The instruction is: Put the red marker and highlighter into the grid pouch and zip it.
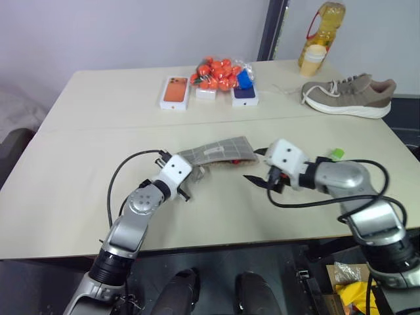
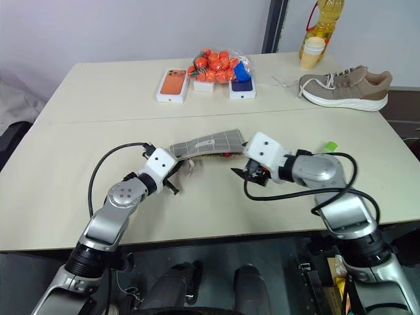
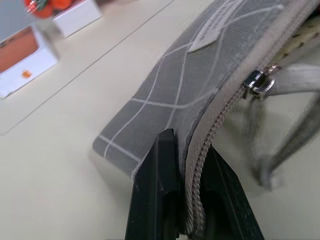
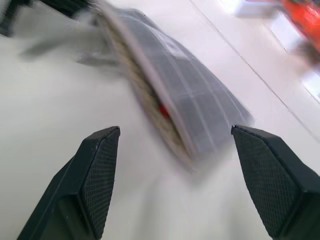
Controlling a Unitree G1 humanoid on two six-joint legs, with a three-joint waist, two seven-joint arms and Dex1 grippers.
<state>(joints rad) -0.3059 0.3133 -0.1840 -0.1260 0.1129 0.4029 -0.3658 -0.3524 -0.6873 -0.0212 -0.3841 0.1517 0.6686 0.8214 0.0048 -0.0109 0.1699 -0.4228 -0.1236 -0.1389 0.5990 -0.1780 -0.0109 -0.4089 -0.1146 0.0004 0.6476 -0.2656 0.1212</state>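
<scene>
Left wrist view: left gripper [image 3: 192, 200] clamped on grid pouch [image 3: 200, 85] zipper edge. Right gripper [image 4: 172, 185], fingers apart, faces its unzipped mouth; red marker [image 4: 163, 111] apparently inside, highlighter [image 1: 336, 154] outside, behind right gripper.

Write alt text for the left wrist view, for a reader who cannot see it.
The left gripper is shut on the zipper edge of the grid pouch, holding it above the beige table. The metal zipper pull sits further along the edge, and an orange-and-white box lies beyond.
</scene>
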